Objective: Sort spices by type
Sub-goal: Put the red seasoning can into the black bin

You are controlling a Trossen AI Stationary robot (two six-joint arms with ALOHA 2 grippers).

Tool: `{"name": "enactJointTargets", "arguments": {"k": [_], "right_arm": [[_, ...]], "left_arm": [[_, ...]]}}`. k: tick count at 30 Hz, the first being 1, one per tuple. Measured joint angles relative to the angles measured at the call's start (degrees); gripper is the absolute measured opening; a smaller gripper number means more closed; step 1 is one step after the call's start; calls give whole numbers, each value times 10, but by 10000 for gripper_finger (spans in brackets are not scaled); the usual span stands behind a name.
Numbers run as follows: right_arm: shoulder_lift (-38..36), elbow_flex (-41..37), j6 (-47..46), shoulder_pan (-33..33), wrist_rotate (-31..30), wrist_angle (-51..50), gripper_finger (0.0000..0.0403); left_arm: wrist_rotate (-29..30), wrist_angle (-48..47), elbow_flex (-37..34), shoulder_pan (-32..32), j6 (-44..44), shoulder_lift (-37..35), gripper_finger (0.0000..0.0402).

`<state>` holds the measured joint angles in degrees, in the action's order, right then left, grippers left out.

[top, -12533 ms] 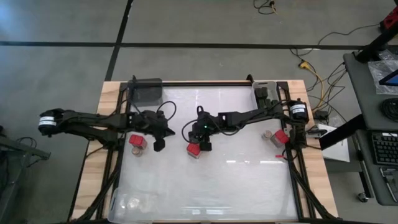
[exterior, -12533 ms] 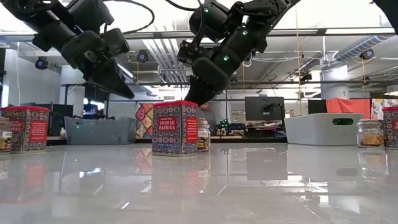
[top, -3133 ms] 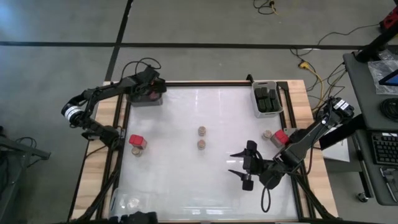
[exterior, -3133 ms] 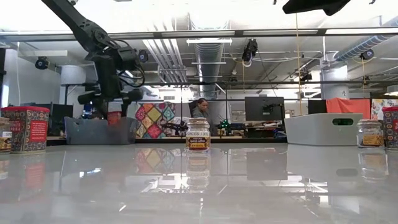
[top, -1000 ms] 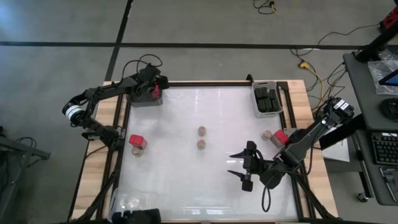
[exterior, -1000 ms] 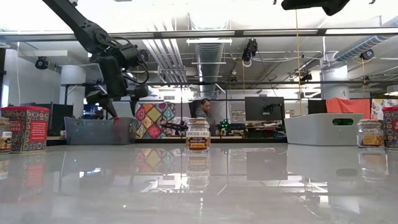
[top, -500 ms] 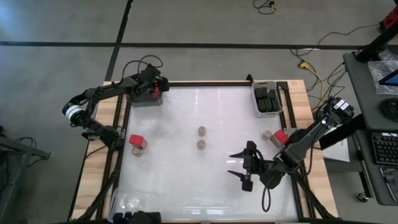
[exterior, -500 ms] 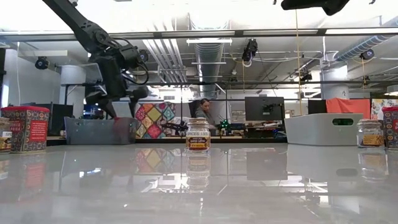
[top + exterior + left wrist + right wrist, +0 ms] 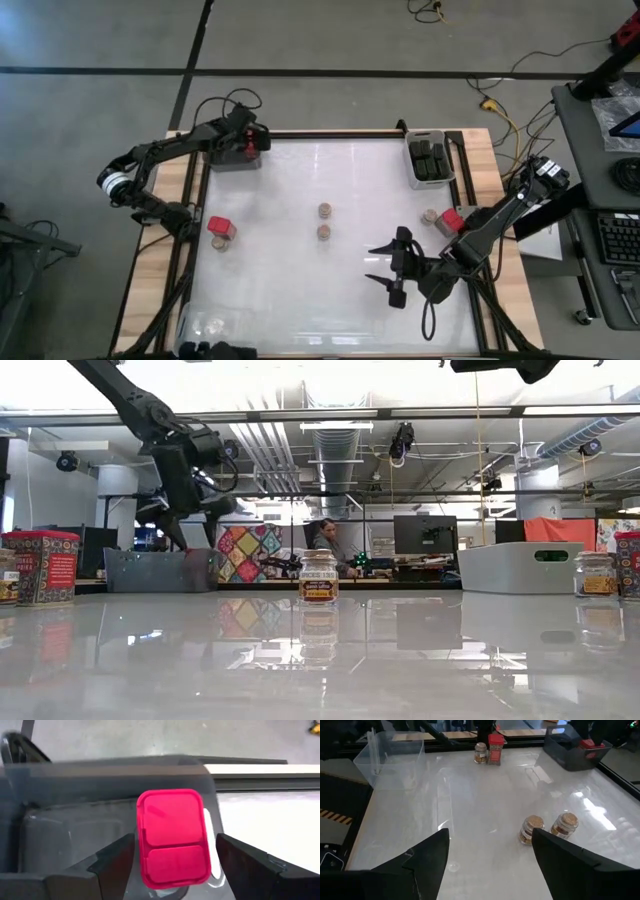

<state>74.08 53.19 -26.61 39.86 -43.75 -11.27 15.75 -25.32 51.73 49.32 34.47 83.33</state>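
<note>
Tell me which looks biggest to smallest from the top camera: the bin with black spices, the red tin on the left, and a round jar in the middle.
1. Bin with black spices
2. Red tin
3. Round jar, smallest; the other middle jar looks alike.

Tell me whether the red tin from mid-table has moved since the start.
Yes. The red tin now sits in the grey bin at the table's far left corner, under the open left end effector.

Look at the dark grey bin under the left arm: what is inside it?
One red spice tin lies inside the dark grey bin, between the left gripper's open jaws. The bin's walls hide the rest.
</note>
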Motion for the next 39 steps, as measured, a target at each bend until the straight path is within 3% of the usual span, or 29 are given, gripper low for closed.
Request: {"name": "enactJointTargets", "arguments": {"k": [5, 9, 17, 22, 26, 31, 39], "right_arm": [[0, 0, 1, 0, -10, 1, 288], [0, 0, 10, -5, -18, 1, 300], [0, 0, 48, -45, -30, 3, 327], [0, 0, 48, -70, -30, 4, 336], [0, 0, 48, -74, -33, 23, 339], [2, 0, 38, -74, -46, 52, 340], [23, 0, 31, -74, -59, 98, 355]], "left_arm": [[-16, -69, 21, -7, -57, -60, 264], [-66, -156, 21, -64, -107, -141, 264], [-139, -341, 19, -337, -240, -288, 264], [-128, -388, 18, -516, -218, -325, 264], [-80, -471, 18, -604, -189, -317, 264], [-90, -539, 18, -629, -185, -290, 264], [-88, -541, 9, -618, -246, -247, 274]]}}
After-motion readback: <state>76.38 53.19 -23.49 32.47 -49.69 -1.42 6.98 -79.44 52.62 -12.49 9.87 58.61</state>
